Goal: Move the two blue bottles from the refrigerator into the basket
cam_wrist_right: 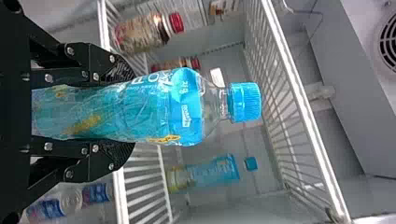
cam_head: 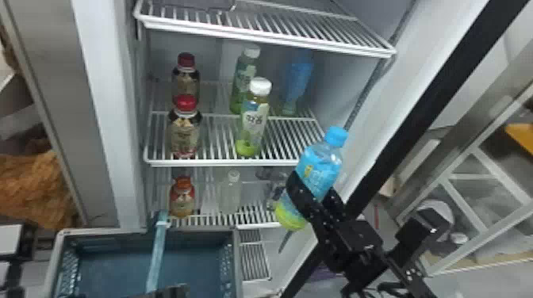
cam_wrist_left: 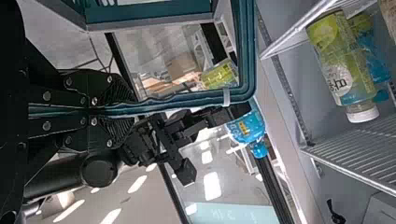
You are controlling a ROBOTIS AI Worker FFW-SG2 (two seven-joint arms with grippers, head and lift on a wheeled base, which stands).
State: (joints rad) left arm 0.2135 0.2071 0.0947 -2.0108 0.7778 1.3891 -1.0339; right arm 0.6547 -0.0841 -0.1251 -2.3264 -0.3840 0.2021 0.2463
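Slanting up-left, right gripper (cam_head: 313, 188) — jaws clasping tilted blue bottle (cam_head: 322, 164); left gripper (cam_head: 171, 292) low — jaws clamping basket handle (cam_head: 157, 253).

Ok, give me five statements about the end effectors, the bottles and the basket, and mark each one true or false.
1. The right end effector grips a blue-labelled plastic bottle with a blue cap. True.
2. That bottle stands upright in the grey-rimmed teal plastic basket. False: it is held tilted, up and to the right of the basket.
3. The left end effector is closed on the basket's teal handle. True.
4. Another blue-labelled plastic bottle stands toward the back of the white wire middle shelf. True.
5. Two dark bottles with red caps stand right of the white-capped green bottles. False: they stand to their left.
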